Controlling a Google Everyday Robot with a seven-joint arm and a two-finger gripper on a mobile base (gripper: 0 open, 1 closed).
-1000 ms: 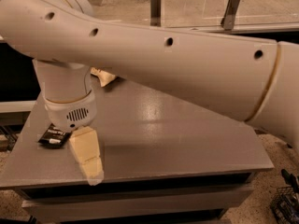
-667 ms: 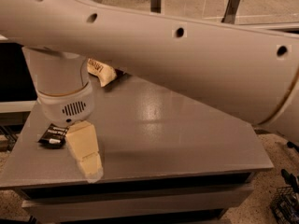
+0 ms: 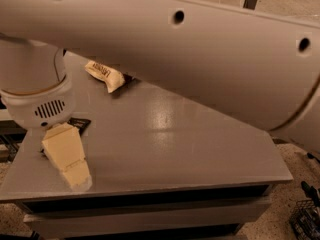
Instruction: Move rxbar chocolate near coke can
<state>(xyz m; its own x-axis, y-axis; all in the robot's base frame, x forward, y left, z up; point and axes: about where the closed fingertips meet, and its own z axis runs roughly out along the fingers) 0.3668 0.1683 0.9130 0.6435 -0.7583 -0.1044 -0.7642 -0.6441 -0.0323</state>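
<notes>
Pincer (image 3: 75,171) low over the near-left corner of the desk (image 3: 200,149); whether it is spread or pressed together cannot be told. The rxbar (image 3: 80,125) lies flat on the desk just behind the pincer. Only a dark corner shows beside the wrist (image 3: 40,104), so its long axis is uncertain. A cream bag (image 3: 105,76) lies farther behind. The coke can is out of sight, perhaps hidden by the arm (image 3: 200,49).
</notes>
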